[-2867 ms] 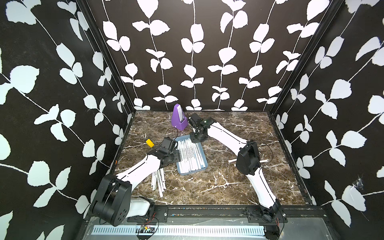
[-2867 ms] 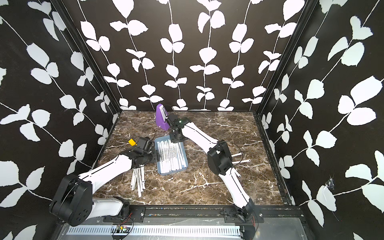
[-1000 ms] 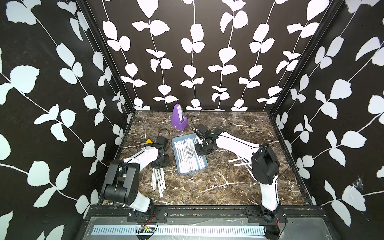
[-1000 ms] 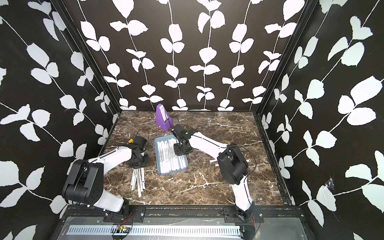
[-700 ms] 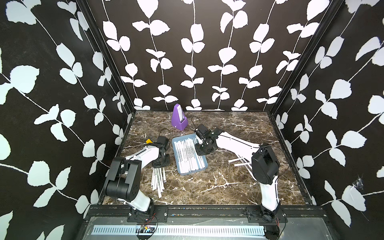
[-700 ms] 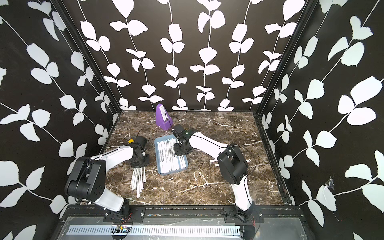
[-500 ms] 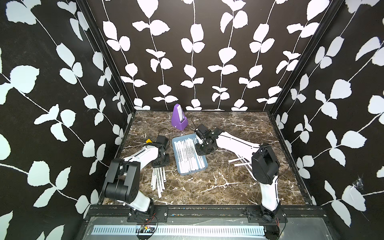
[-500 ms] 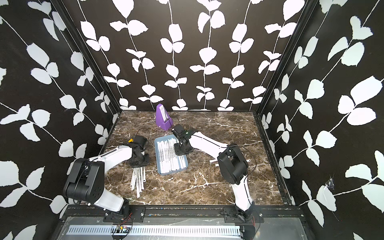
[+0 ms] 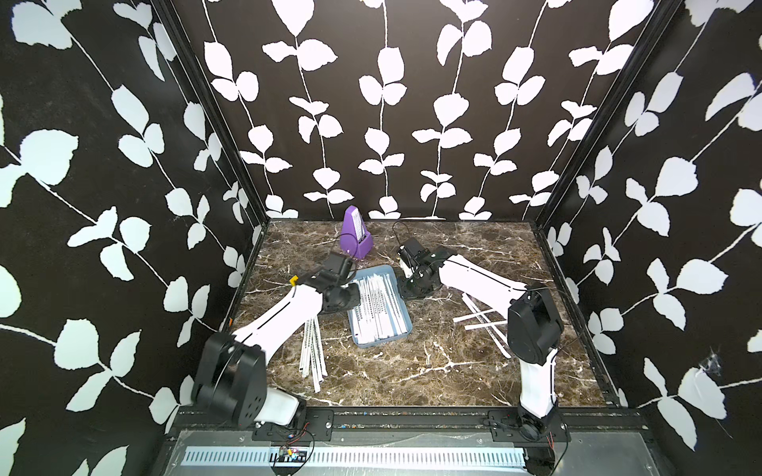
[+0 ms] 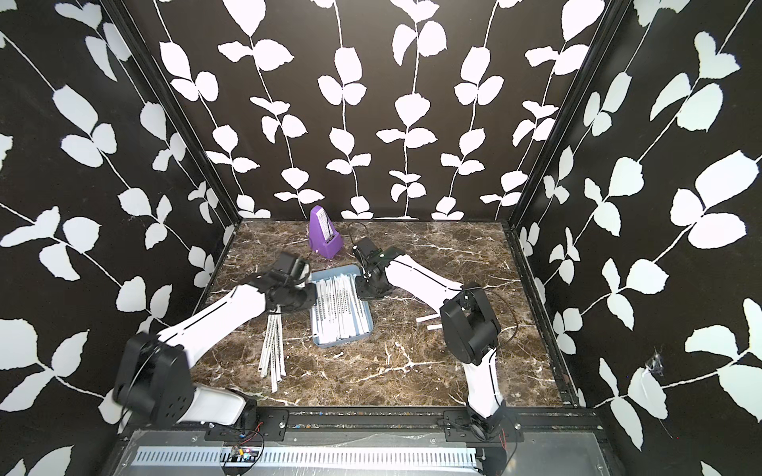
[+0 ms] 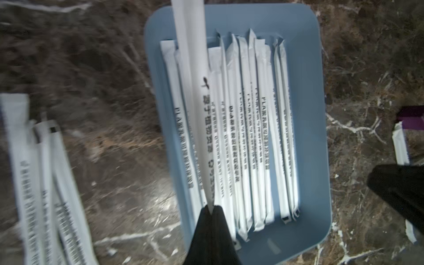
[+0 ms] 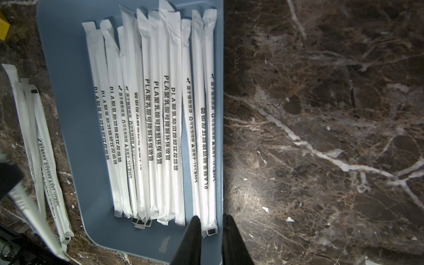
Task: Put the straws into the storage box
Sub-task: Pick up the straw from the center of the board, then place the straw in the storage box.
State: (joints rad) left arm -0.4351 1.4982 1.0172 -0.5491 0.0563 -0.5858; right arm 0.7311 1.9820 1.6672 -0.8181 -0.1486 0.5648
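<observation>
The straws lie side by side in the storage box; more lie loose on the bench at both sides. The left jaws clench one straw over the box; the right jaws stand slightly parted and empty above the box's right rim.

The left hand, a second ago down with jaws apart at the loose pile of white paper-wrapped straws on the marble desk, now pinches one white paper-wrapped straw by its end above the shallow light blue plastic tray, and its arm is stretched out rather than folded. The right hand is now beside the tray's right rim, no longer by the purple pyramid-shaped metronome.
</observation>
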